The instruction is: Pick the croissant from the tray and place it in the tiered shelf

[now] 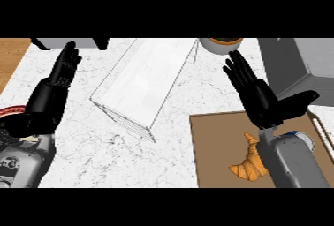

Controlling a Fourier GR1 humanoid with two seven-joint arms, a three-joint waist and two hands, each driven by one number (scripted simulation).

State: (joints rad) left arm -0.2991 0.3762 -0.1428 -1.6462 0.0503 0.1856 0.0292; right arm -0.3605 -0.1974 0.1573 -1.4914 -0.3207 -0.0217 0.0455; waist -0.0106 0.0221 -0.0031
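Nothing of the task is done: the croissant [250, 164] lies on the brown tray [215, 150], partly under the right forearm, the right hand [264, 99] spread above it, the left hand [60, 75] straight-fingered at left, and the clear tiered shelf [140, 84] holds nothing.

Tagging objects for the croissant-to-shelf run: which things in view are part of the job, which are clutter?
Job:
croissant
brown tray under it
tiered shelf, clear, mid-counter
right hand, open above the tray

Not part of it:
left hand, open at the left
plant pot at the top edge
grey appliance at the top right
red-rimmed item at the left edge
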